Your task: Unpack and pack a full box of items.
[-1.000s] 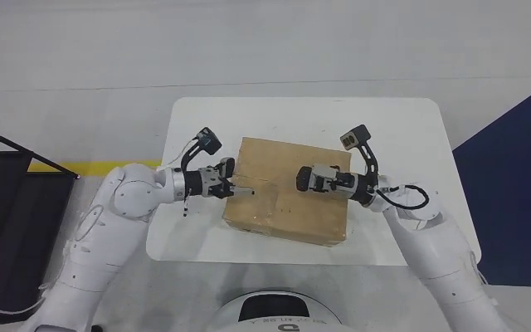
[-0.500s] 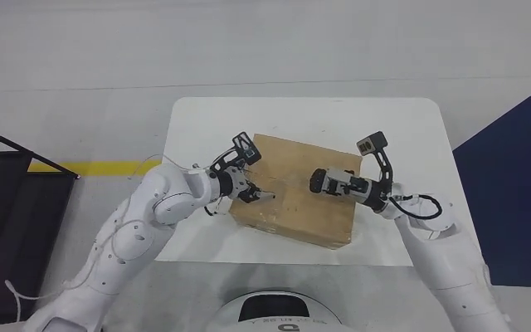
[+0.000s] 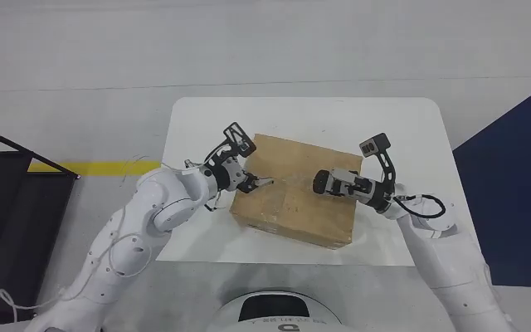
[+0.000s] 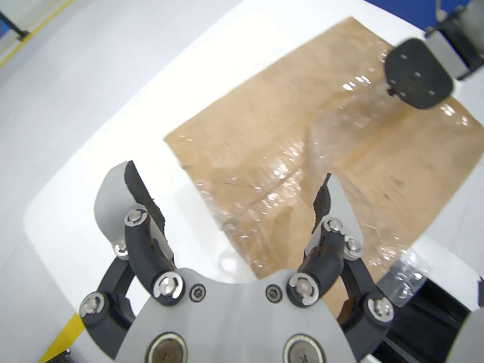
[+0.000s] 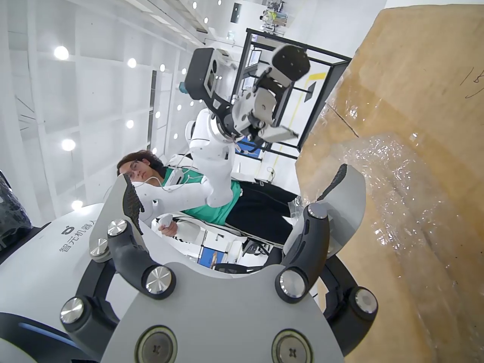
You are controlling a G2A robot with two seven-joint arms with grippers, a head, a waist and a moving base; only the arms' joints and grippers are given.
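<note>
A closed brown cardboard box (image 3: 290, 199) sealed with clear tape (image 4: 302, 160) lies slightly askew on the white table (image 3: 382, 124). My left gripper (image 3: 259, 181) is open and hovers over the box's left edge with nothing between its fingers; in its wrist view the left gripper (image 4: 230, 190) looks down on the taped seam. My right gripper (image 3: 318, 183) is open above the right part of the box top. In the right wrist view the right gripper (image 5: 234, 186) has one finger close to the box (image 5: 416, 115), and the left gripper (image 5: 272, 115) shows farther off.
Bare table surface runs around the box, widest at the right side. A black frame (image 3: 17, 191) stands on the floor to the left, by a yellow floor line (image 3: 91, 167). A blue panel (image 3: 498, 183) is to the right of the table.
The box has turned slightly and shifted to the right. My left gripper rose from the box's left side onto its left edge and stayed open. The right gripper drifted a little to the right.
</note>
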